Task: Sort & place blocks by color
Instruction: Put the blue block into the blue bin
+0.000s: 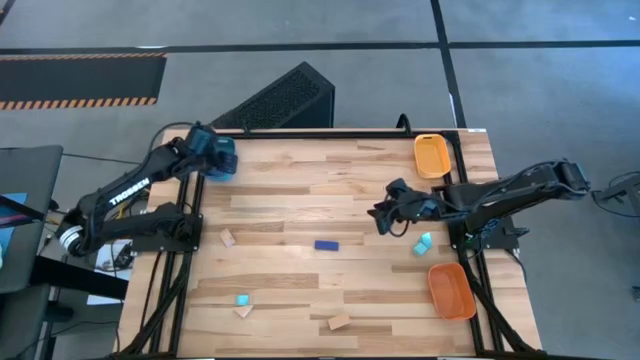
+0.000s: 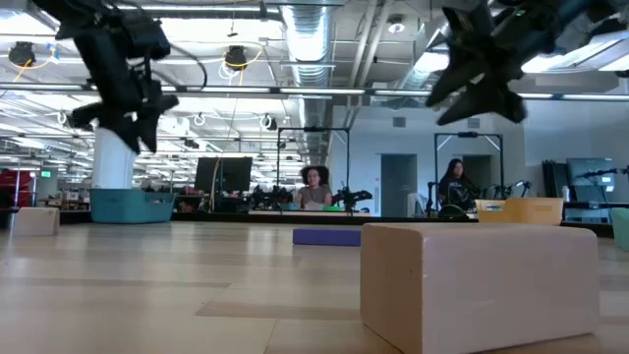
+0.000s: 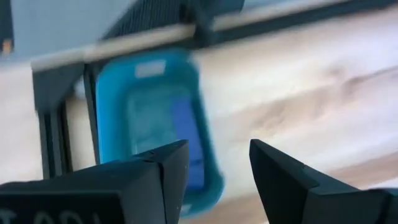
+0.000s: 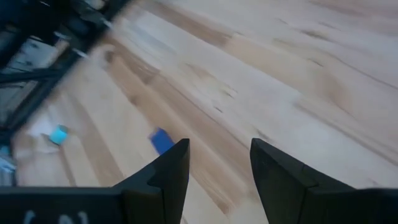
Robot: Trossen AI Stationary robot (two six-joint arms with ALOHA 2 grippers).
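My left gripper, fingers spread and empty, hangs over the blue tray, which holds one dark blue block. My right gripper, also spread, hovers mid-table. Another dark blue oblong, cyan cubes and tan pieces lie unsorted.

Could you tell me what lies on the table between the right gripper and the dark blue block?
Nothing: in the high view, only bare wood lies between the right gripper and the dark blue block.
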